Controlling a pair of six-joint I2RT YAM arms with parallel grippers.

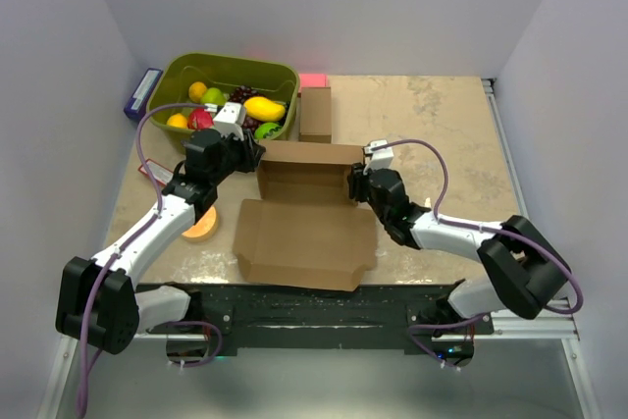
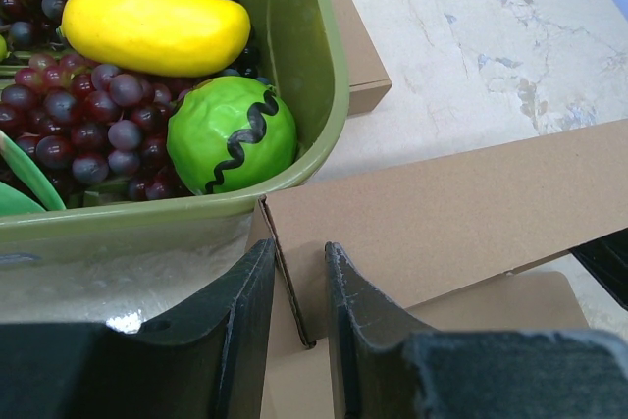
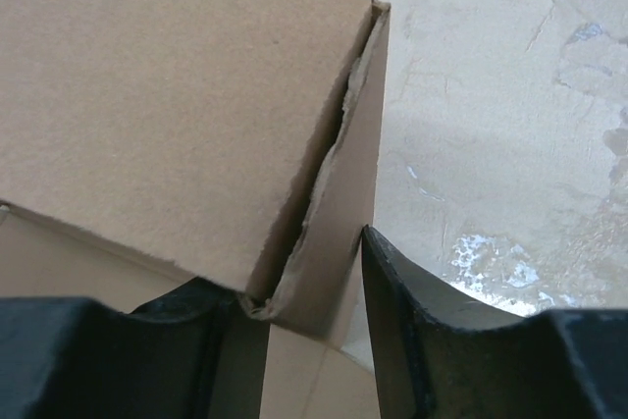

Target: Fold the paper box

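**Desk:** Where's the paper box (image 1: 306, 242) sitting?

**Me:** Middle of the table (image 1: 432, 134), between my two arms. From the top camera its far wall stands up, and a wide panel lies open toward the arm bases. Just behind it are the green tub (image 1: 235, 59) of fruit and a small cardboard box (image 1: 315, 113). The tub and the small box sit side by side, apart from my sheet.

**Desk:** Left side?

**Me:** The left gripper (image 1: 257, 154) is at the box's far left corner, right beside the tub. On the wrist camera the fingers (image 2: 245, 321) stand a narrow gap apart. The thin edge of the left end wall runs slantwise through that gap. I can't tell whether both pads actually press the cardboard. Past the fingers I see a yellow mango (image 2: 147, 25), dark grapes (image 2: 69, 125) and a green fruit (image 2: 231, 134) with a black wavy line, all inside the tub.

**Desk:** And the right?

**Me:** The right gripper (image 1: 355, 182) is on the box's right end, and its jaws are partly open, straddling the end wall. The outer finger (image 3: 402, 301) sits just against the outside face. The inner one is tucked under a folded flap with a ragged edge. I can't tell from here whether that's a firm pinch.

**Desk:** Anything else near?

**Me:** An orange disc (image 1: 201, 227) under the left forearm, clear of the box
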